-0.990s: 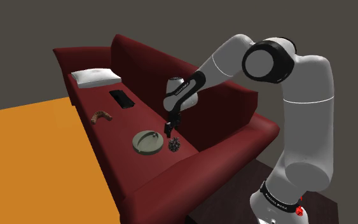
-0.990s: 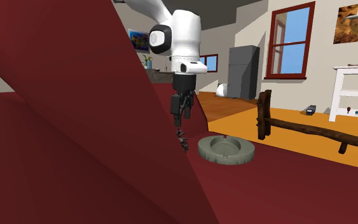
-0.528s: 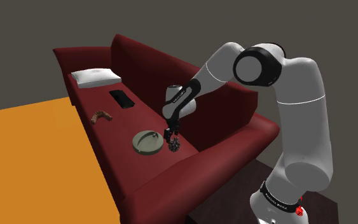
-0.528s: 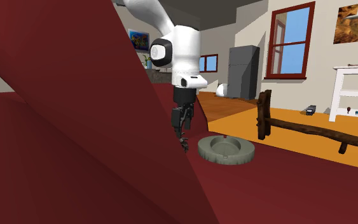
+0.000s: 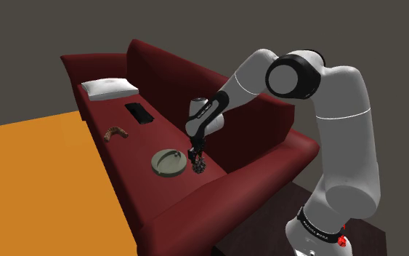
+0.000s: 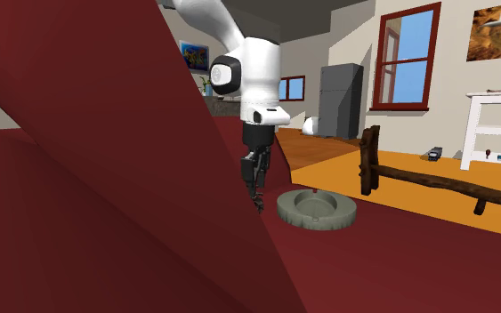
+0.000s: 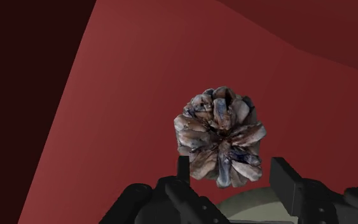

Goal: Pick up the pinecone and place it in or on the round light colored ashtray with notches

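The pinecone (image 5: 199,166) (image 6: 258,202) lies on the dark red sofa seat, just beside the round grey-green notched ashtray (image 5: 168,164) (image 6: 294,213). My black gripper (image 5: 197,156) (image 6: 256,185) has come down over it from above. In the wrist view the brown, scaly pinecone (image 7: 220,137) sits between the two fingers of the gripper (image 7: 234,167). One finger is against its side and partly hidden by it. The other finger (image 7: 285,181) stands a narrow gap away. A pale edge of the ashtray (image 7: 254,207) shows under the hand.
The sofa's backrest (image 5: 246,120) rises right behind the gripper. Farther along the seat lie a brown curved piece of wood (image 5: 115,132) (image 6: 417,178), a black flat device (image 5: 139,113) and a white pillow (image 5: 109,88). Orange floor (image 5: 35,189) lies in front of the sofa.
The arm has lowered the gripper onto the pinecone over the last second. The fingers have drawn in from wide apart towards its sides. The pinecone and ashtray have not moved.
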`<control>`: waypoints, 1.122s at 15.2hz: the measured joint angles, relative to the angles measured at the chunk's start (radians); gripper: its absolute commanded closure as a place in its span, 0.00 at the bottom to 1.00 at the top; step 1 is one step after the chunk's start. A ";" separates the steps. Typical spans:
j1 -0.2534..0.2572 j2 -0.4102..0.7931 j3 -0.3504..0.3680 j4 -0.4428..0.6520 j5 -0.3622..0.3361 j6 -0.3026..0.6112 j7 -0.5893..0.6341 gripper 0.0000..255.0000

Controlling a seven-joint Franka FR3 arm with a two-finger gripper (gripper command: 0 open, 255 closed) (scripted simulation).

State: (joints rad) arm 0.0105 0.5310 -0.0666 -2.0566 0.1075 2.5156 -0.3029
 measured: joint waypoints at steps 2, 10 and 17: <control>0.001 -0.004 0.001 0.003 0.000 0.001 0.000 1.00; 0.001 -0.008 0.000 0.000 -0.001 -0.003 0.001 1.00; 0.007 -0.077 -0.008 -0.008 -0.011 -0.069 0.011 1.00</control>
State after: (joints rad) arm 0.0174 0.4537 -0.0743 -2.0644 0.0961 2.4466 -0.2918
